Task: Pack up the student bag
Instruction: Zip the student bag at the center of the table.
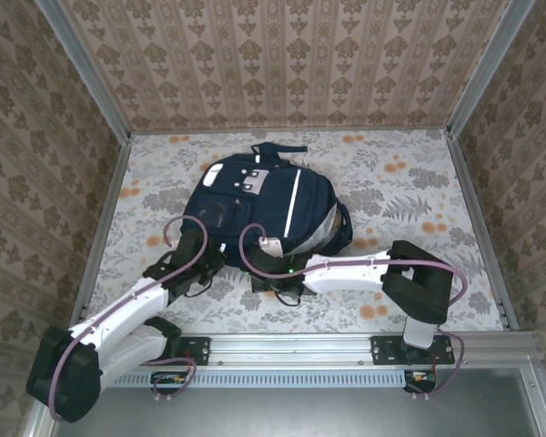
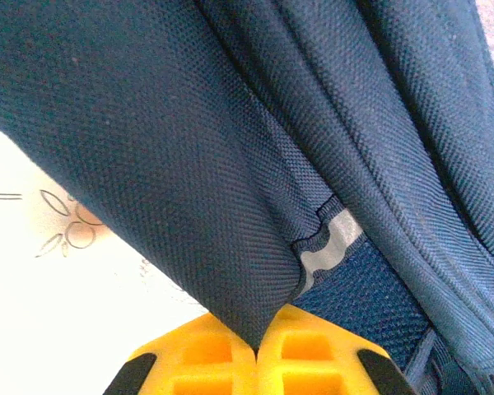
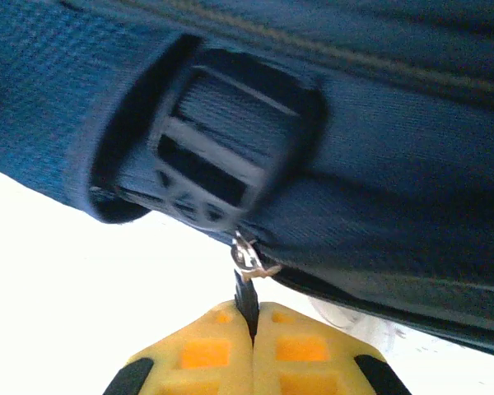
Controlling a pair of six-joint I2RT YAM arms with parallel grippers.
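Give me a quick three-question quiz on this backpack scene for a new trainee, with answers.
1. True or false: the left hand pinches a fold of the student bag's navy fabric.
2. The right hand is shut on: A) a strap buckle, B) the zipper pull, C) nothing.
3. Fill in: the thin stripe down the bag's front is ___.
Key: 1 true; 2 B; 3 white.

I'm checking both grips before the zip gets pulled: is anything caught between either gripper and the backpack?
Nothing visible does. The left gripper is shut on a navy fabric fold of the student bag, and the right gripper is shut on its zipper pull below the strap buckle.
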